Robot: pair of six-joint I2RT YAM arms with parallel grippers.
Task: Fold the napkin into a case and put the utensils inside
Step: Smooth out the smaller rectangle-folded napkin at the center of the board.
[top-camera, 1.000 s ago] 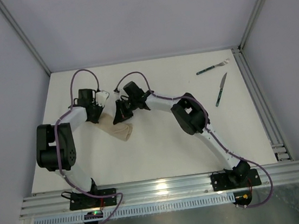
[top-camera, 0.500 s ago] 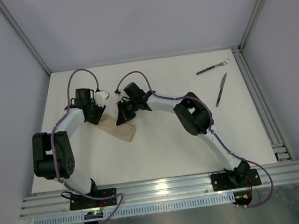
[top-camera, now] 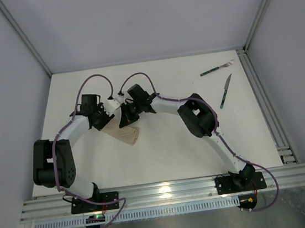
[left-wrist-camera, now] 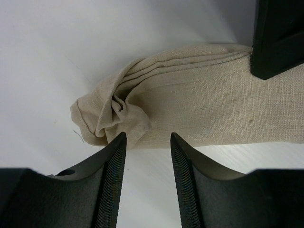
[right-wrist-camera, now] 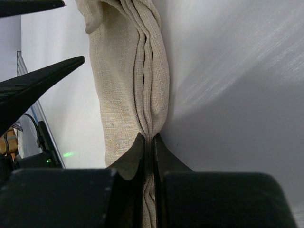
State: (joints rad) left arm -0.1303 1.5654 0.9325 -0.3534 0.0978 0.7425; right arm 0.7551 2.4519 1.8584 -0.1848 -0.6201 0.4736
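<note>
I see the fork (top-camera: 216, 69) and the knife (top-camera: 225, 91) lying far off by the right rail (top-camera: 258, 90), well apart from both arms. The white table (top-camera: 173, 150) has lots of open room near me. The folded napkin (top-camera: 126, 134) lies left of the middle. My right gripper (right-wrist-camera: 148, 140) is pinched tight on its layered edge. My left gripper (left-wrist-camera: 147, 137) is half open at the crumpled end, gripping nothing.

On each arm, white tubular links (top-camera: 165, 105) alternate with chunky black joint housings (top-camera: 197, 118), and a thin purple cable (top-camera: 95, 77) runs up from the flat black base plate (top-camera: 239, 182). Farthest from that plate, the left gripper (left-wrist-camera: 147, 135) has tapered, finely ribbed black fingers (left-wrist-camera: 111, 185).
</note>
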